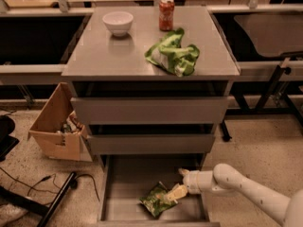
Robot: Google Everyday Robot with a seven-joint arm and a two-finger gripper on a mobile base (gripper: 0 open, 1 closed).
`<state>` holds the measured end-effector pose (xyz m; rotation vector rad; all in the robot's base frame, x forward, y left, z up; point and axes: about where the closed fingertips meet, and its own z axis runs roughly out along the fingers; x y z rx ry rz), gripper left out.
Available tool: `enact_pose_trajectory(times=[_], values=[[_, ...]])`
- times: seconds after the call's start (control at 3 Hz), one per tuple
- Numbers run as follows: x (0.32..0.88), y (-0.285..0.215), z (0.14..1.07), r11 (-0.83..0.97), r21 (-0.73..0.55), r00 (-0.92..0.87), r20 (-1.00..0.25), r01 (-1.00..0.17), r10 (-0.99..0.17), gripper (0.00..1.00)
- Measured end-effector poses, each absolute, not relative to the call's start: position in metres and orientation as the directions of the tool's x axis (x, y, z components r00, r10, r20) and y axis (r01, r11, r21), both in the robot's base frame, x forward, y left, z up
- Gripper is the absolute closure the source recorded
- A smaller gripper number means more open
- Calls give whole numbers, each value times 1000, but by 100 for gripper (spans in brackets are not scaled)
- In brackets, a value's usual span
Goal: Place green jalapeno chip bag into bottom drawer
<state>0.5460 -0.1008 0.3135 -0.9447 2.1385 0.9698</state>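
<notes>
The green jalapeno chip bag is down in the bottom drawer, lying flat on the grey floor; it's turned on a diagonal, crumpled dark-green foil with a pale patch showing; it sits right of centre, toward the front edge; the drawer itself is pulled wide open, low walls either side; the gripper is inside the drawer, right against the bag's right edge.
</notes>
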Motion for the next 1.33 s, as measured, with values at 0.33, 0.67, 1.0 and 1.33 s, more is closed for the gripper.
enact_pose_trajectory(times=[0.33,0.67,1.0,1.33], values=[[504,-115,359,401,286,-464,-748,-871,-474,0],[443,-133,416,325,246,-397,-713,-913,-578,0],[389,-145,467,304,234,-381,-656,-923,-651,0],[354,-137,507,311,203,-371,-573,-928,-731,0]])
